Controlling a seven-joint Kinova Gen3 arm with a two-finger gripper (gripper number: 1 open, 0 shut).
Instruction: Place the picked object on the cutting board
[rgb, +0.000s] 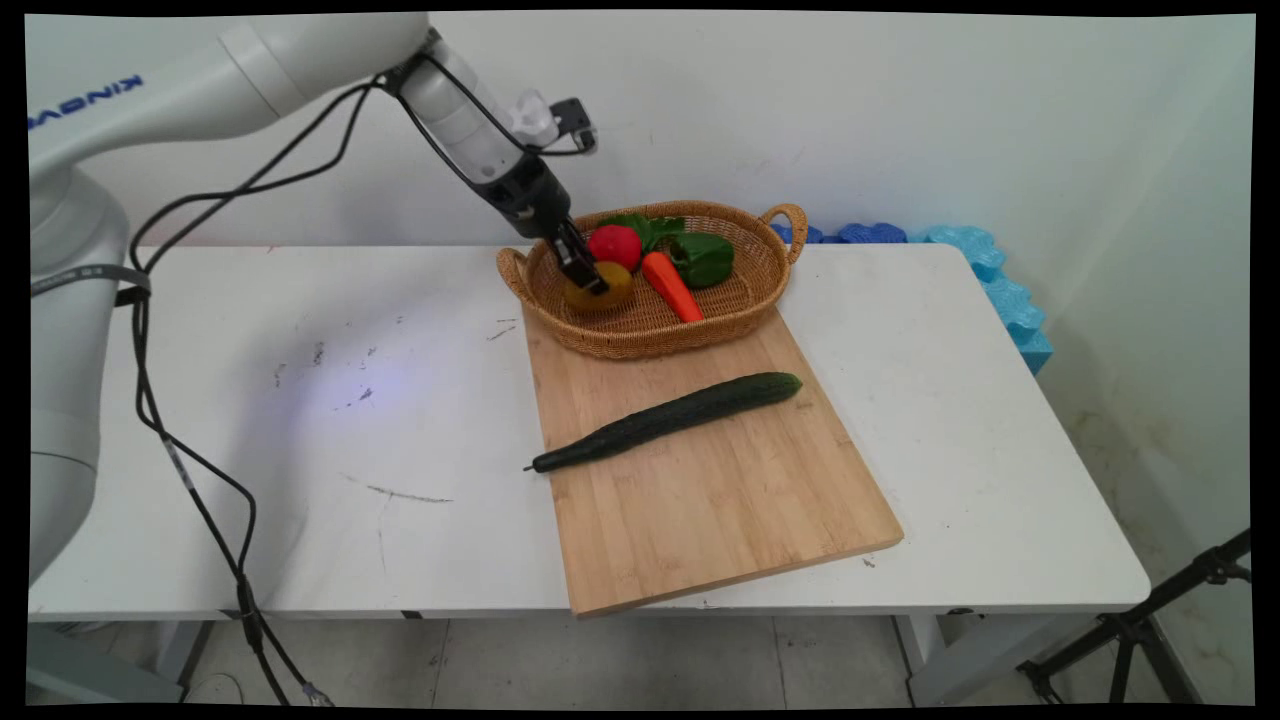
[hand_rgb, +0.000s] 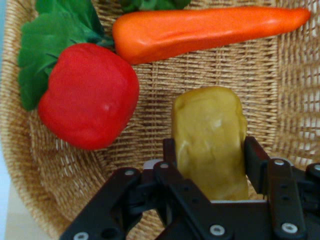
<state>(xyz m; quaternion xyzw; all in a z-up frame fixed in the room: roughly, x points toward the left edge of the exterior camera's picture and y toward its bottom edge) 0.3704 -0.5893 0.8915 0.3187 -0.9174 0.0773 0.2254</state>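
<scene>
My gripper (rgb: 592, 280) is down in the wicker basket (rgb: 745, 310), fingers pressed on either side of a yellow-brown potato-like thing (hand_rgb: 210, 140) that lies at the basket's left end. Right of it lie the red tomato (rgb: 614, 246), the carrot (rgb: 670, 285) and the green pepper (rgb: 702, 258). The yellow thing looks gripped but not lifted. Only the main view shows the cutting board (rgb: 700, 500) and cucumber (rgb: 668, 420); only my hand view shows the fingers' contact.
</scene>
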